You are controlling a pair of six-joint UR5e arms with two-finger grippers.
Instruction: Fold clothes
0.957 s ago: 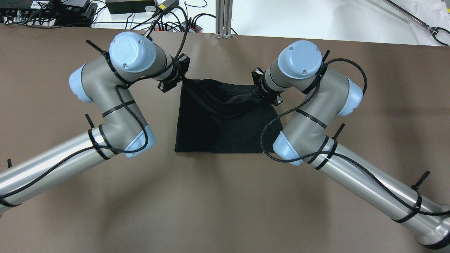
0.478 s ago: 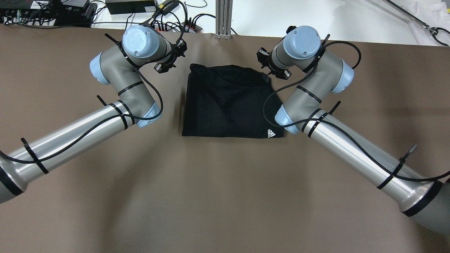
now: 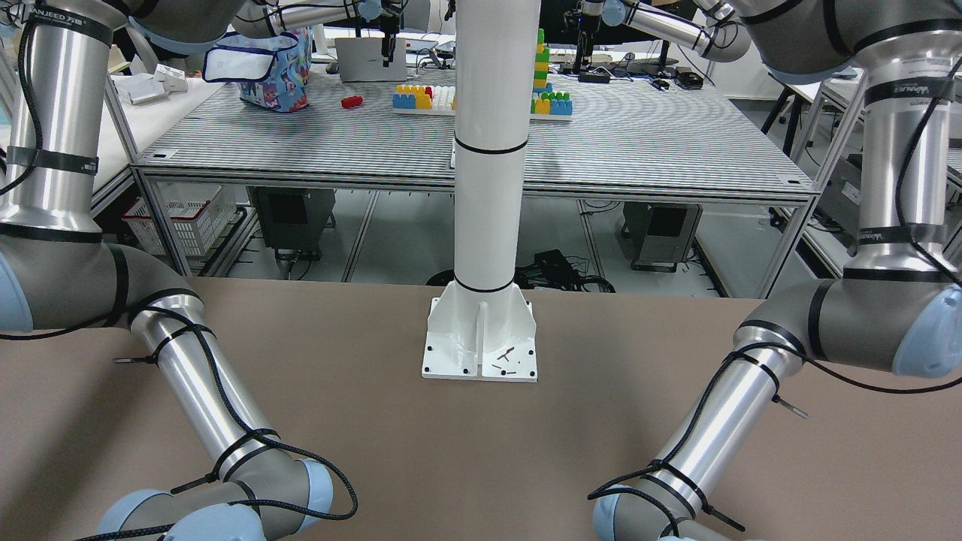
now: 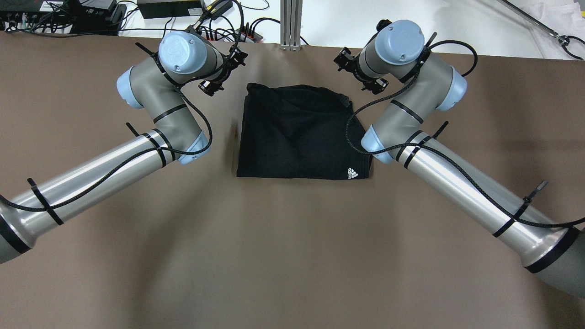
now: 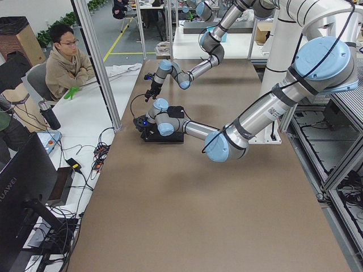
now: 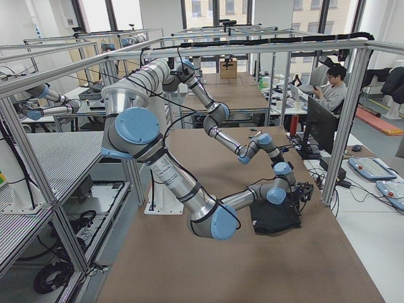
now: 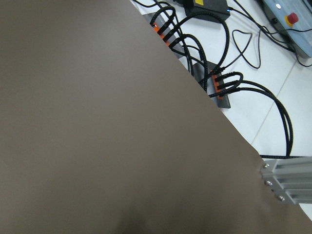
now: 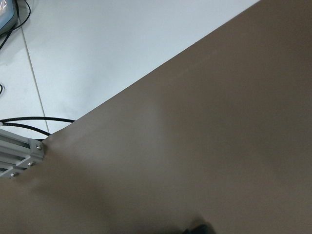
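Black clothes (image 4: 297,135) flat, folded; long axis left-right, logo near-right corner.

Black clothes (image 4: 299,135) lie folded, rumpled on top, white logo showing.

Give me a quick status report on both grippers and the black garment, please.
Left gripper and right gripper both clear of the cloth, holding nothing; open or shut unclear. Black garment folded flat on the table, logo corner showing. Nothing in the way.
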